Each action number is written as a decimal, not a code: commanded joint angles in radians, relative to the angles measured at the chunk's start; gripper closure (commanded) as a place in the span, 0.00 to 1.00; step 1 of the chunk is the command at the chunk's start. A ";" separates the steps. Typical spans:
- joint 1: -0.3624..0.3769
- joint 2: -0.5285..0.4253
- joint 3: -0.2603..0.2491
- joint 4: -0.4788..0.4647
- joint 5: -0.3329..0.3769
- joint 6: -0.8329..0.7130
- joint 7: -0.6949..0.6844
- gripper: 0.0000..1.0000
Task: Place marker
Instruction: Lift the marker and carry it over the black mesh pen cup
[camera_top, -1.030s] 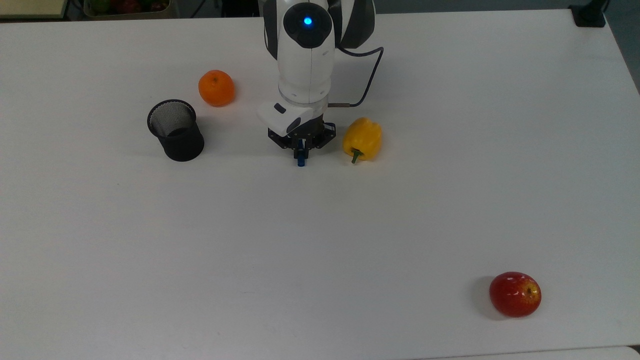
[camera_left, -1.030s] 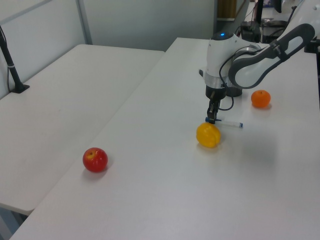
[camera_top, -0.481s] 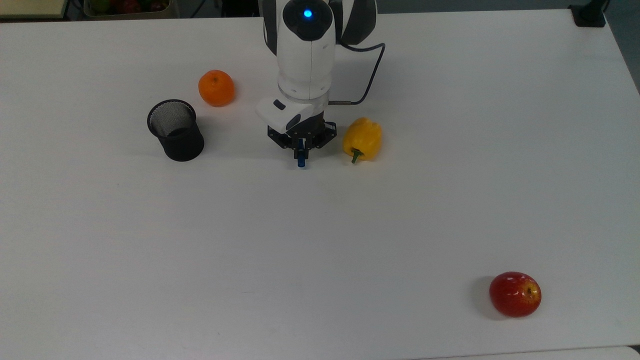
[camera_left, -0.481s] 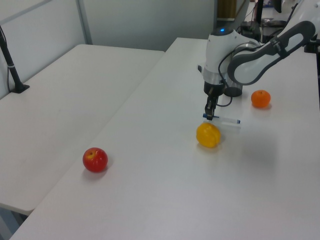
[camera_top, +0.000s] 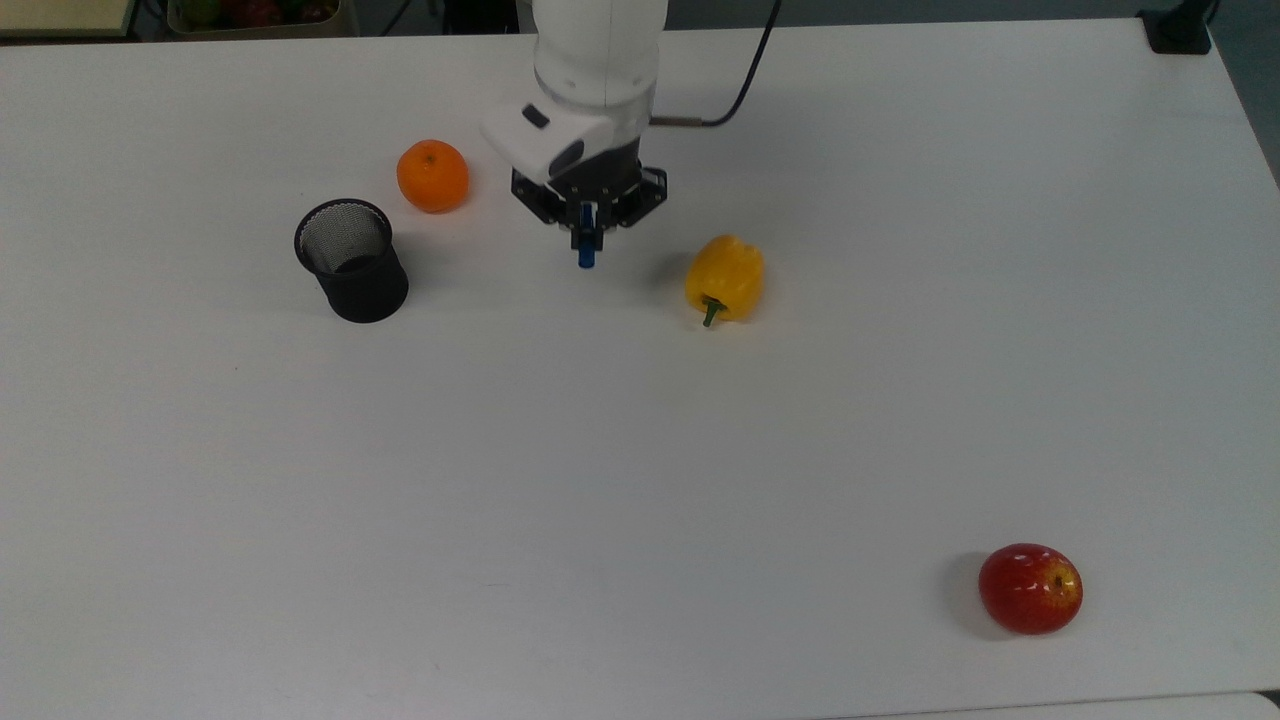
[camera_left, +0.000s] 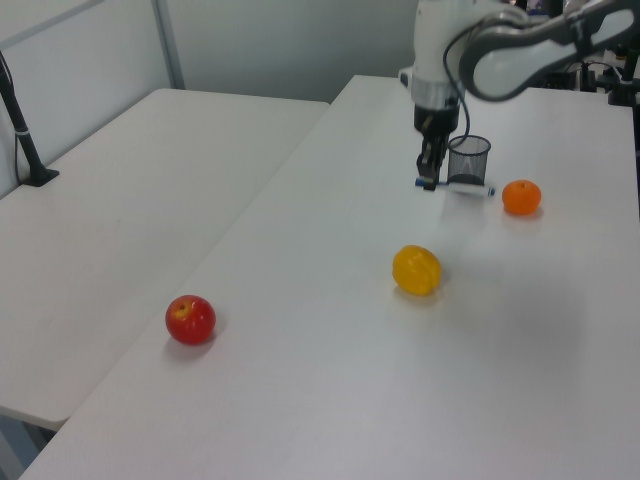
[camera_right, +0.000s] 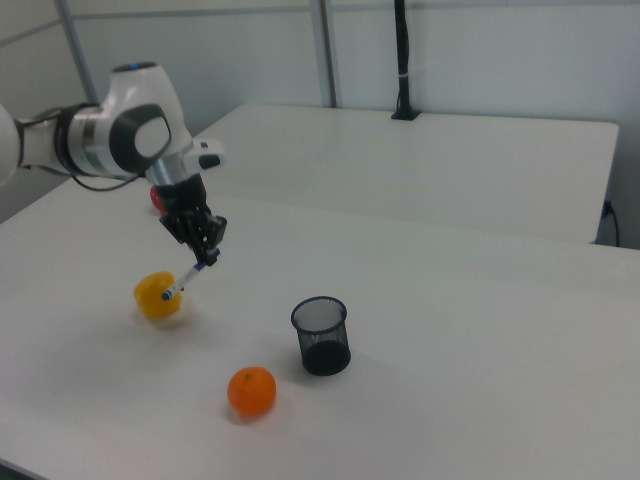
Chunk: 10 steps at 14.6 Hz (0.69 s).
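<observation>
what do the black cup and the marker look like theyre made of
Black cup: probably metal wire mesh with a matte black finish; its wall shows a fine see-through grid in the top view.
Marker, held in the claw: likely smooth plastic, a white barrel with a blue cap, though the look leaves it open.

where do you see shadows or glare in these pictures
Top view: the apple carries a bright highlight and a soft shadow on the top view's left. Left view: a faint shadow under the pepper. Right view: even light, a soft shadow beneath the mesh cup.
</observation>
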 joint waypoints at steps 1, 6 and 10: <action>0.000 -0.047 -0.015 0.068 0.000 -0.132 0.018 0.87; -0.053 -0.059 -0.020 0.084 -0.003 -0.152 0.004 0.87; -0.098 -0.064 -0.064 0.085 -0.014 -0.126 -0.025 0.87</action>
